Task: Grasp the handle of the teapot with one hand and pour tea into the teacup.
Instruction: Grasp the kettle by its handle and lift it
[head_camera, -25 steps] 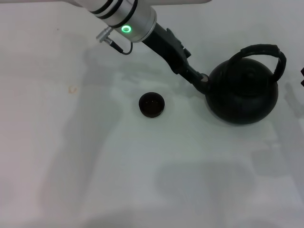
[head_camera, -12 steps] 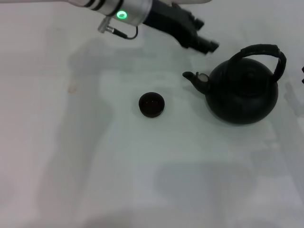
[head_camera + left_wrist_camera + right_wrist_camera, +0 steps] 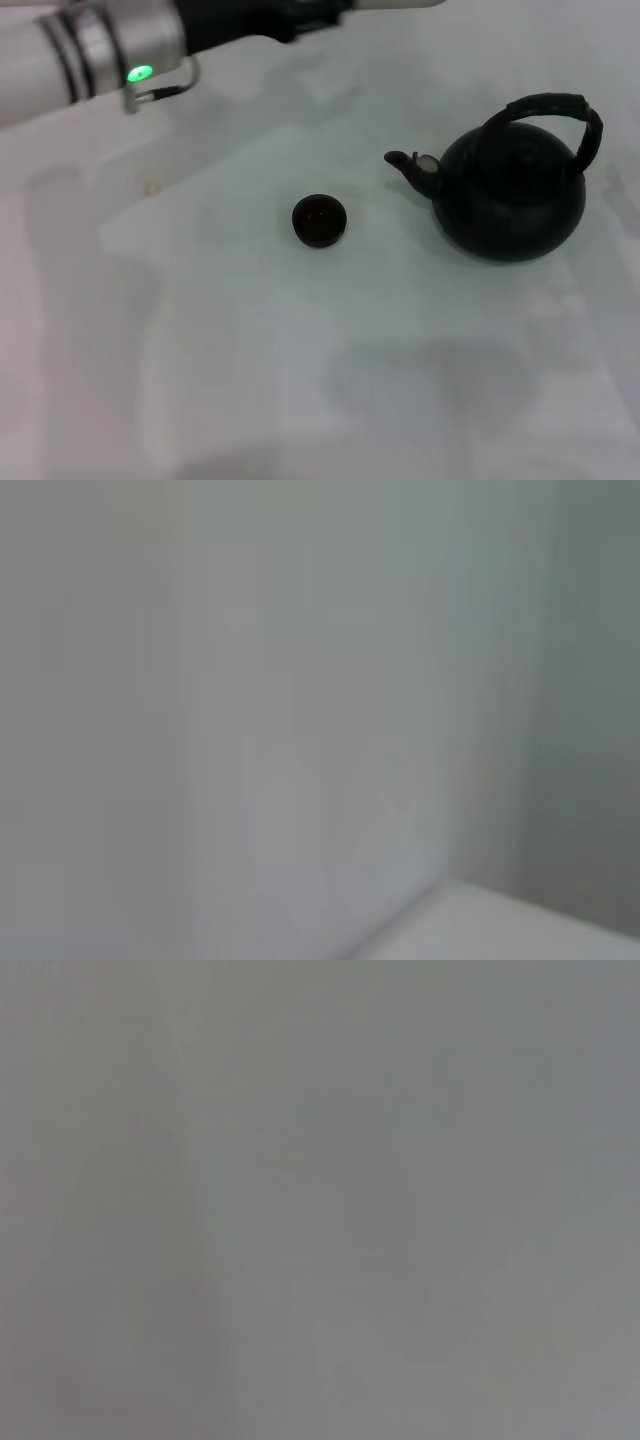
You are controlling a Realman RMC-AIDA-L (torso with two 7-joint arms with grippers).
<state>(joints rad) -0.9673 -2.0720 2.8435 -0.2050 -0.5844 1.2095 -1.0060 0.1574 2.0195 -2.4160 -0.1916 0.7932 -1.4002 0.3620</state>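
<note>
The left arm (image 3: 110, 55) lies across the far left corner of the desk (image 3: 300, 380), well apart from everything the task needs; its gripper runs out of the head view at the top edge, so whether it is released or clenched cannot be told, and its wrist view shows only blank pale surface. Near the middle of the desk sits the teacup (image 3: 319, 220), upright, dark inside and standing free. To its right, with bare desk between them, stands the teapot (image 3: 510, 195), upright, its spout (image 3: 410, 165) aimed toward the cup and the handle (image 3: 555, 112) arching over the lid. The right gripper is not in view at all, and its wrist view is also featureless. The main risk, as I judge it, is a poor hold on the handle: a grip off its crown would probably let the heavy pot swing or tip, spilling tea early. The cup is small and light, so a low spout could knock it aside, and a fast tilt would likely overshoot its narrow mouth. An approach from the left also risks sweeping the cup.
</note>
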